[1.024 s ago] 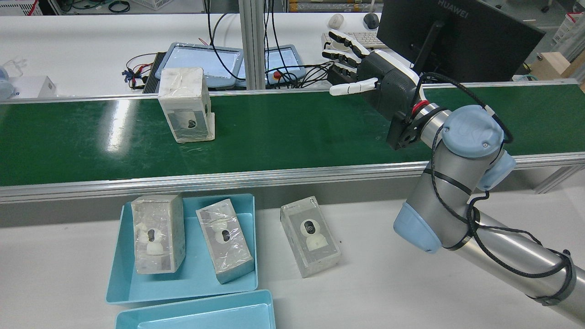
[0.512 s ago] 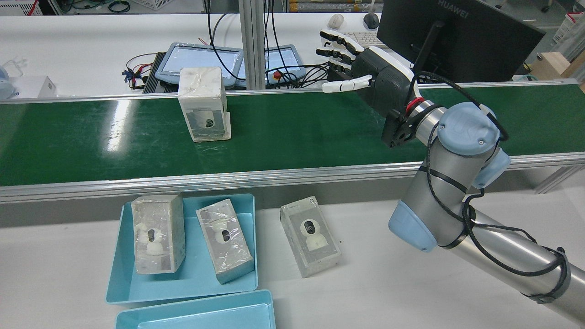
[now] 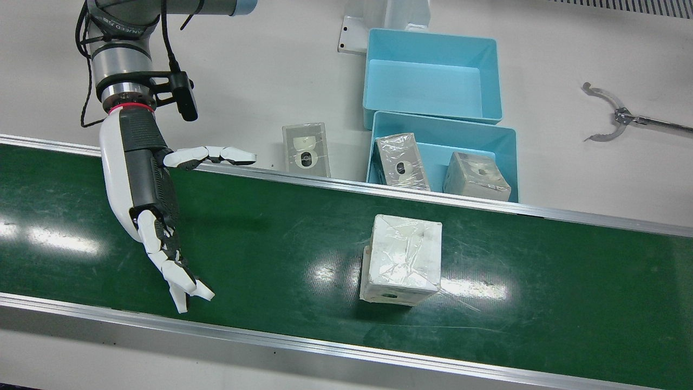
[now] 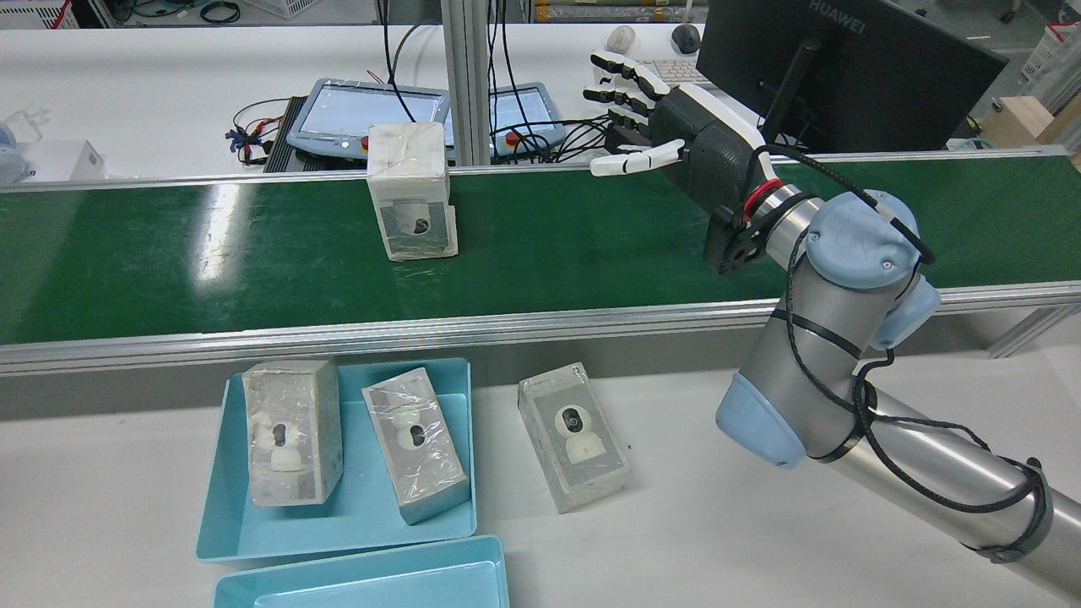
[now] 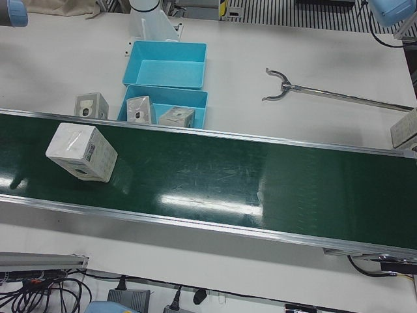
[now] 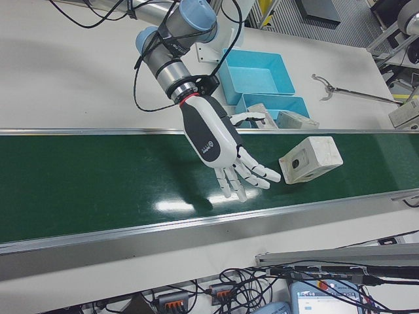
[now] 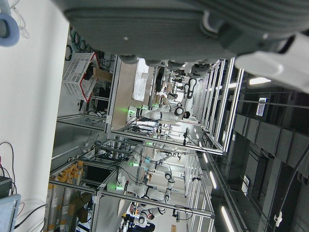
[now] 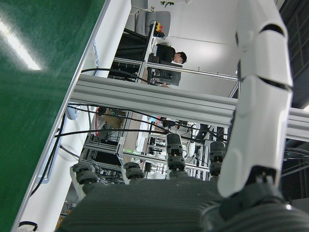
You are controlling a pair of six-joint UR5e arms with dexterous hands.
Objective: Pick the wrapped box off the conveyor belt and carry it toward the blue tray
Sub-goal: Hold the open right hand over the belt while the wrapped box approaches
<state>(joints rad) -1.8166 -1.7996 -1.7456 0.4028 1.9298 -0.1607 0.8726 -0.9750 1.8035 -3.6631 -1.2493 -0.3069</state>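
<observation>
- Because the wrapped box (image 3: 401, 259) stands free at the centre of the front view on the conveyor belt (image 3: 270, 238), well apart from the right robot hand (image 3: 154, 208) at mid-left, a late or misjudged reach could miss it altogether.
- If the spread fingers (image 3: 178, 279) close on a top corner only, the loose plastic wrap may slip, and the box could tip or twist out of the hold.
- Since the blue tray (image 3: 503, 149) at the upper right of that view already holds two wrapped boxes, and another lies on the desk (image 3: 260, 65) just beside it, a careless carry might knock one of them.
- Right robot hand: wide open and holding nothing, palm turned toward the box, fingers pointing to the belt's lower edge in the front view, thumb stretched out along the upper rail; it hangs above the belt.
- Left robot hand (image 7: 183, 29): only its own camera shows it, at the top edge, pointing away from the work; it is wide open.
</observation>
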